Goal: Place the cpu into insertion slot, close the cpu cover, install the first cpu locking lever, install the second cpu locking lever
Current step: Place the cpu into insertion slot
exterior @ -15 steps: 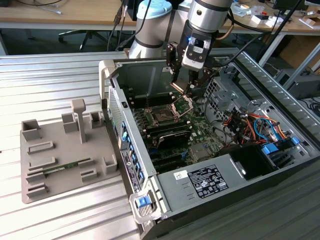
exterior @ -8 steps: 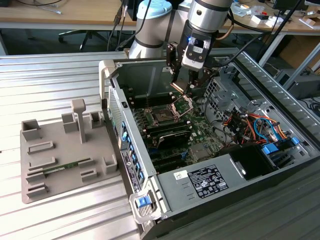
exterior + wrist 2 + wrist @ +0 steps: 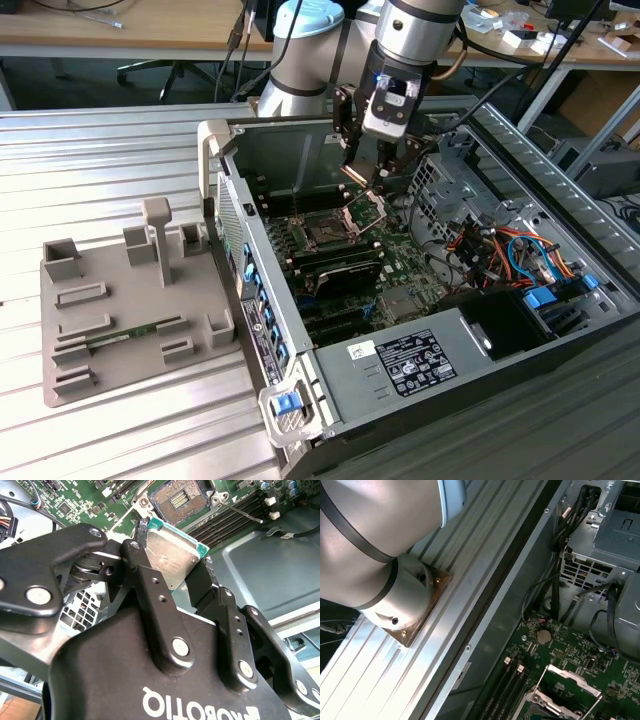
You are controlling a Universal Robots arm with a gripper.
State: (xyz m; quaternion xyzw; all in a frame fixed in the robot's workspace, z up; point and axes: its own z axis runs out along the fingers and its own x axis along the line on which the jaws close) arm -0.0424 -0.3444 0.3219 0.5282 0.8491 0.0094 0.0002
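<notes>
Short of the insertion slot (image 3: 177, 500), the gripper (image 3: 172, 567) clamps the cpu (image 3: 167, 550) by two opposite edges, chip tilted, that slot lying bare just beyond its leading corner.

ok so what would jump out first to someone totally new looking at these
First comes the gripper in the second wrist view, shut on the cpu by its edges. The chip is tilted, with the open insertion slot just beyond it. In the exterior view the arm reaches down into an open computer case lying on a ribbed metal table, with a grey fixture tray on the exterior view's left.
</notes>
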